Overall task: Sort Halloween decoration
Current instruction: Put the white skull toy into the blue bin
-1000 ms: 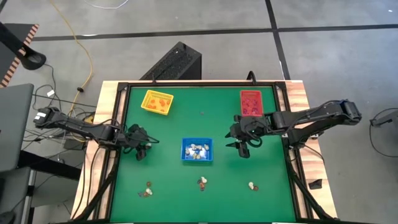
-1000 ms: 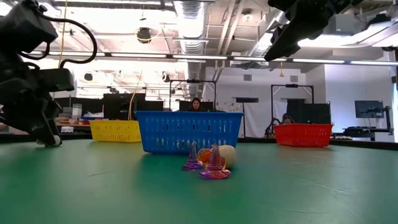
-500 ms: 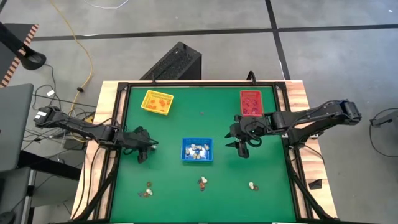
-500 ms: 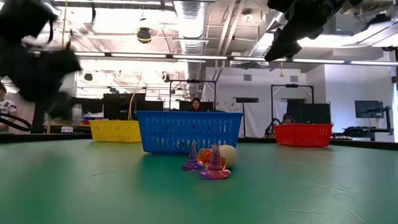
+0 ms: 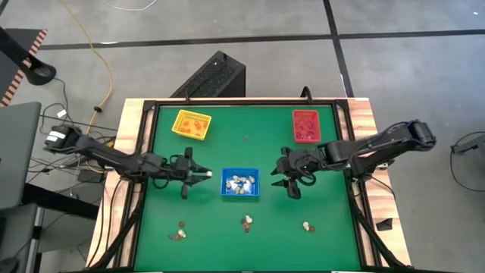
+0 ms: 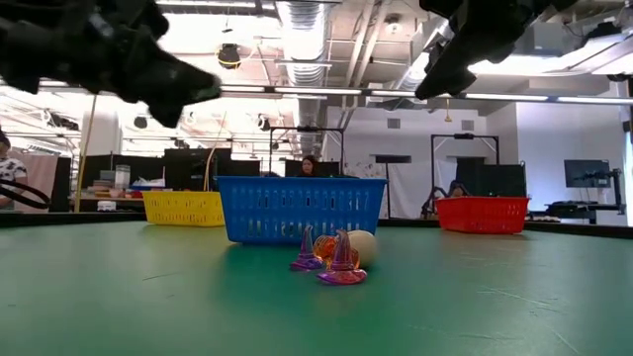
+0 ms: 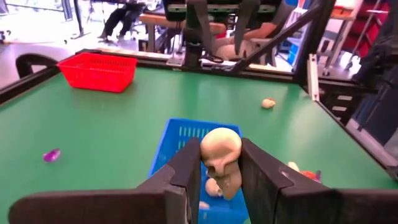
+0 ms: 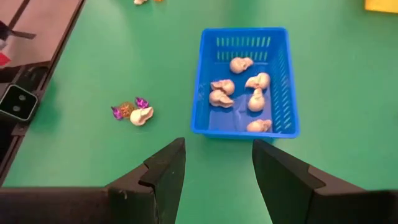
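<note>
So my left gripper (image 7: 219, 163) is clamped on a little skull (image 7: 221, 157), cream-whitish plastic with dark eye sockets and a small jaw, pinched between my two dark fingers (image 7: 186, 171) so the crown sticks up above them. It's off the table, hanging just beside the blue tray (image 5: 240, 183), on the side toward my left arm, nearly over the tray's edge. From my left wrist camera the tray sits right behind the skull.

Inside the blue tray there are about six more whitish skulls (image 8: 242, 64), same look, lying loose on its floor.

My right gripper (image 5: 290, 187) hovers just off the other side of the blue tray with its fingers spread apart, nothing between them.

On the side of the blue tray toward the table's front edge, a small cluster (image 5: 246, 222) lies on the green mat: a whitish skull, an orange bit and a couple of purple witch-hat shapes, all touching or nearly so. More toward my left arm's side there's a dark red-brown and orange bunch (image 5: 179, 233), and toward my right arm's side a whitish piece (image 5: 307, 226) with a red-brown one touching it.

Past the blue tray, toward the far edge, the yellow tray (image 5: 192, 125) has orange bits in it, and the red tray (image 5: 306, 126) holds purple ones I can't make out well.
</note>
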Action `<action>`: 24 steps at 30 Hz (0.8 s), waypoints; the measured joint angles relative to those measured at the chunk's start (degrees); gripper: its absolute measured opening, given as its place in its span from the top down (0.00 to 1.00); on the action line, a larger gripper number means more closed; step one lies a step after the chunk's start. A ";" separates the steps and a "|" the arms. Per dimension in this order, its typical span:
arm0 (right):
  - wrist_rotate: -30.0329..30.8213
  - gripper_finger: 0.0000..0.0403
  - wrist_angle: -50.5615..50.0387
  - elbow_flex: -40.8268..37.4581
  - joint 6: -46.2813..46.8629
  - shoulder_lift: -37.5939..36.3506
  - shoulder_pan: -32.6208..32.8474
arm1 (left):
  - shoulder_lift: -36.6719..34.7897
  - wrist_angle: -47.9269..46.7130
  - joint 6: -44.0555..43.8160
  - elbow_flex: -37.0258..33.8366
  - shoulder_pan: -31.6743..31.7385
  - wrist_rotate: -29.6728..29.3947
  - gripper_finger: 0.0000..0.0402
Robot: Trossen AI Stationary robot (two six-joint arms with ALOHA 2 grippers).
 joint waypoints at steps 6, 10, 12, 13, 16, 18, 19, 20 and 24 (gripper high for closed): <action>0.00 0.46 0.09 0.00 3.71 1.96 0.91 | 19.25 4.59 2.96 9.97 0.42 -0.29 0.79; 0.00 0.46 0.05 0.00 6.66 2.55 2.29 | 30.20 3.49 6.90 17.68 2.13 -0.38 0.78; 0.00 0.46 -0.08 0.00 7.54 2.87 3.24 | 35.03 3.51 7.13 21.26 3.09 -0.12 0.78; 0.00 0.46 -0.12 0.00 7.60 2.90 3.79 | 36.91 3.00 6.97 22.74 3.55 0.29 0.77; 0.00 0.46 -0.46 0.00 8.14 2.91 5.54 | 40.64 -1.25 5.99 27.37 4.60 1.89 0.77; 0.00 0.46 -0.53 0.00 8.69 2.91 6.59 | 41.40 -6.21 6.91 29.66 4.81 3.27 0.76; 0.01 0.46 -0.57 0.00 8.75 2.91 7.00 | 41.64 -8.41 7.58 30.84 4.79 3.85 0.75; 0.01 0.46 -0.62 0.00 8.78 2.91 7.45 | 41.64 -10.62 8.07 31.78 4.72 3.93 0.74; 1.12 0.46 -0.63 0.00 8.79 2.91 8.60 | 41.53 -16.42 8.57 34.77 4.63 2.78 0.68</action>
